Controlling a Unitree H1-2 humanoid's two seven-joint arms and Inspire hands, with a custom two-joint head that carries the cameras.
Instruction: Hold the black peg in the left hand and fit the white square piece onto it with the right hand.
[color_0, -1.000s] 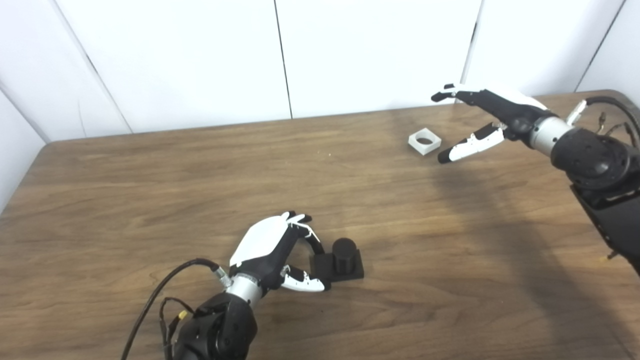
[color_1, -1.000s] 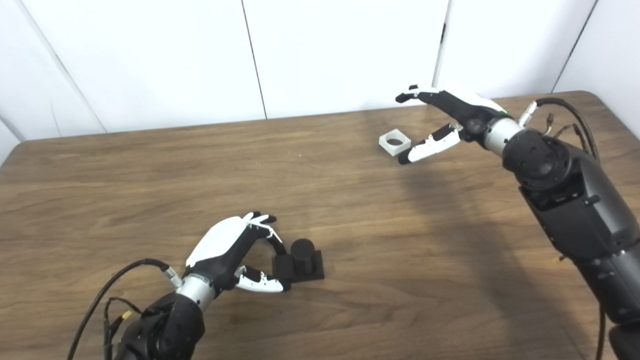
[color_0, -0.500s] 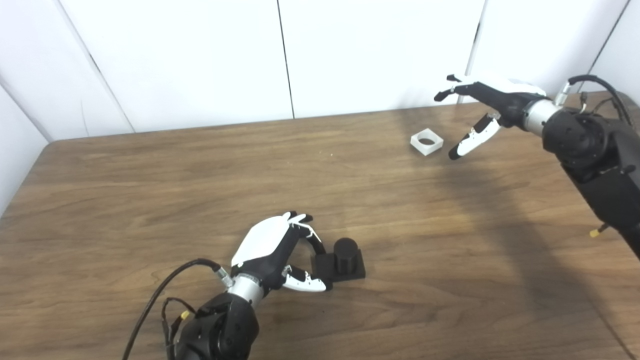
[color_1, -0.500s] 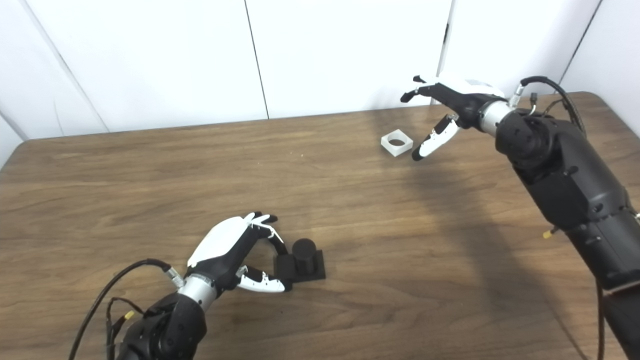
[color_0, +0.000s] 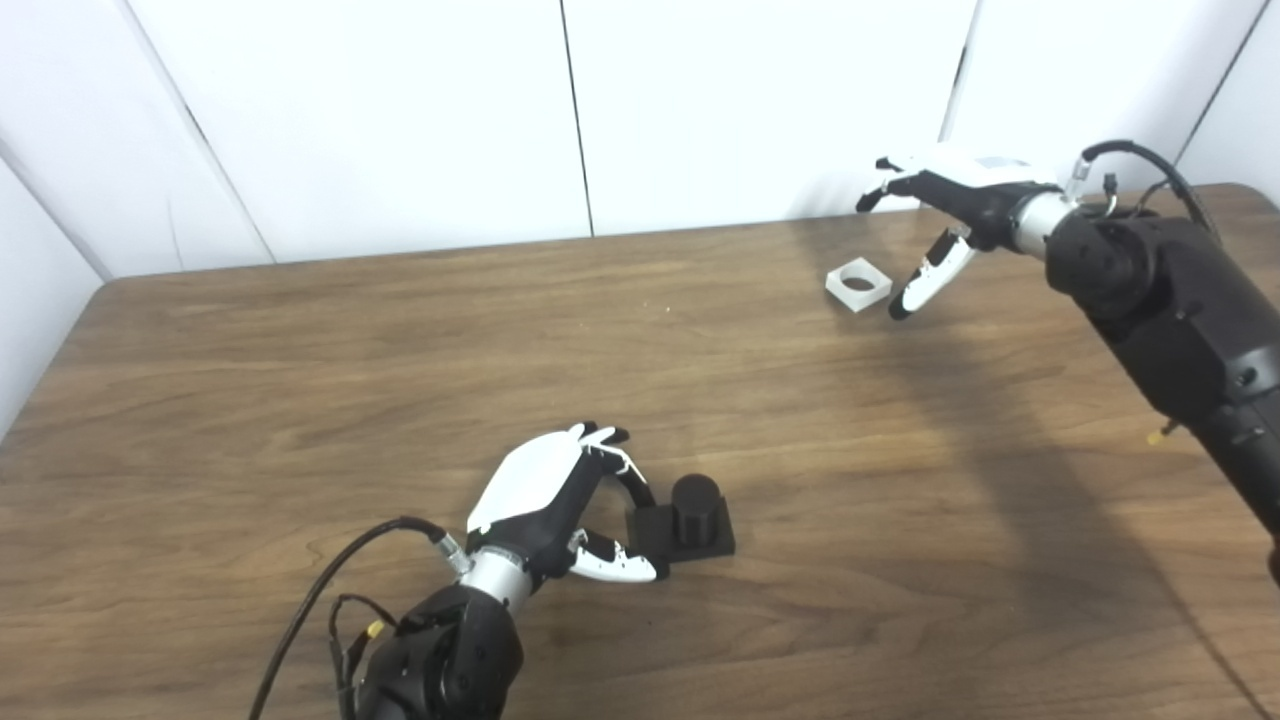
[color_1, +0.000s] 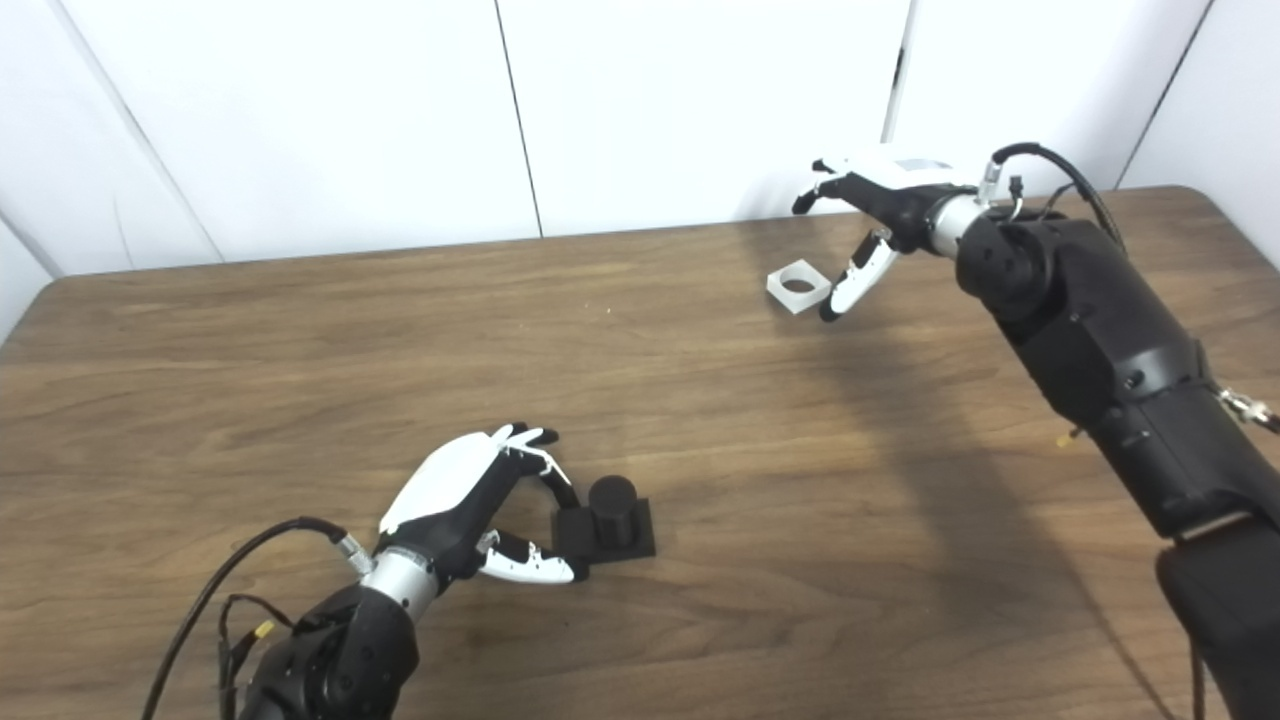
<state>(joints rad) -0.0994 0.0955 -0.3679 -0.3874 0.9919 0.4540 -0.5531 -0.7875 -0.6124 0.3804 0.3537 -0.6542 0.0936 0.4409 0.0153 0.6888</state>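
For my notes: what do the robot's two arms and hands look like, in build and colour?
Both arms are bulky matte black. Each ends in a silver metal wrist collar, then a black hand with a white shell on its back and white-and-black fingers: left hand, right hand. A black cable loops beside each wrist, with a small yellow fitting near the left forearm.

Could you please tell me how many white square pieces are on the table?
1: the white square piece lies at the far right of the table, beside the right hand.
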